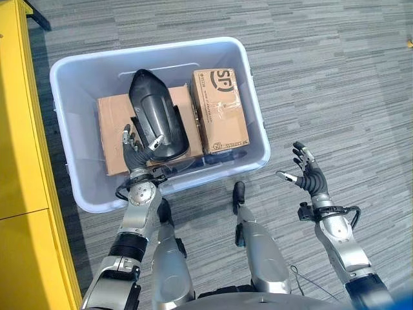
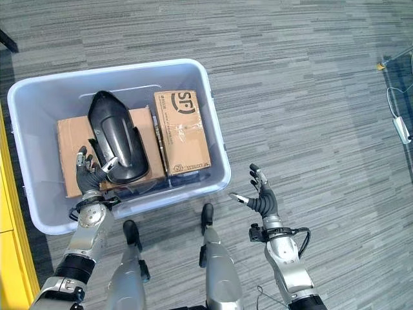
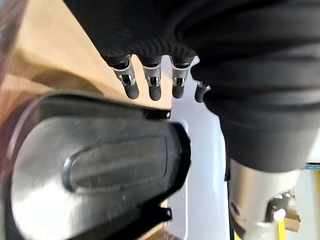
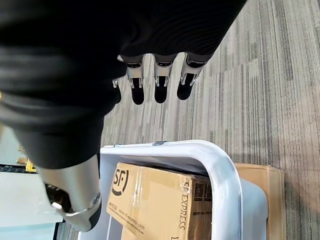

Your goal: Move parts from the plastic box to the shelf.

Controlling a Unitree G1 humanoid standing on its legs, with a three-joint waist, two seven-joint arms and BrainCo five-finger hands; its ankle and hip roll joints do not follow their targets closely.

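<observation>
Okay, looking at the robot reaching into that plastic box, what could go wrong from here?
The left hand is open at the near end of the black part, not curled round it, so a lift may slip. The part lies across a flat cardboard box and could drag it. The right hand is open outside the plastic box, giving no support.

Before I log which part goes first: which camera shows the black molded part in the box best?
The left eye view: the black molded part shows whole, lying on cardboard in the plastic box, the left hand at its near end. The right eye view shows the same. The left wrist view shows one blurred end; the right wrist view, cardboard boxes instead.
</observation>
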